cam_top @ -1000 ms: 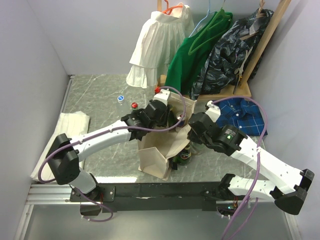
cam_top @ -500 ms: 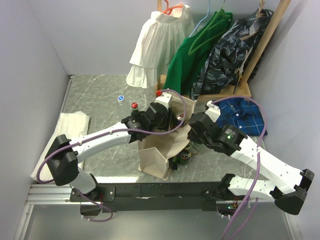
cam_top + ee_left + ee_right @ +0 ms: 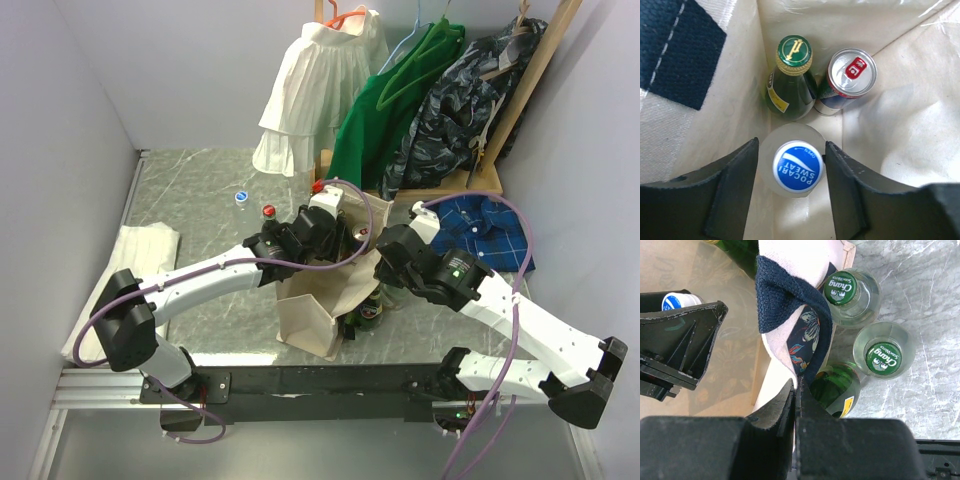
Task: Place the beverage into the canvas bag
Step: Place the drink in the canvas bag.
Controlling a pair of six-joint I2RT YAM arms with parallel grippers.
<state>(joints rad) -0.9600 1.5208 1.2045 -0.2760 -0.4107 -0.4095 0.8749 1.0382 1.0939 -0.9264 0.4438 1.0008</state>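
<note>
Spreading wide, left gripper (image 3: pixel 791 146) frees the Pocari Sweat bottle (image 3: pixel 797 166) inside the canvas bag (image 3: pixel 880 120); right gripper (image 3: pixel 796 390) pinches its rim.

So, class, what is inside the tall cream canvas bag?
Inside the cream canvas bag stand a green glass bottle, a silver can with a red tab, and a blue-capped pale bottle. Their lower parts and the bag's floor are partly hidden.
</note>
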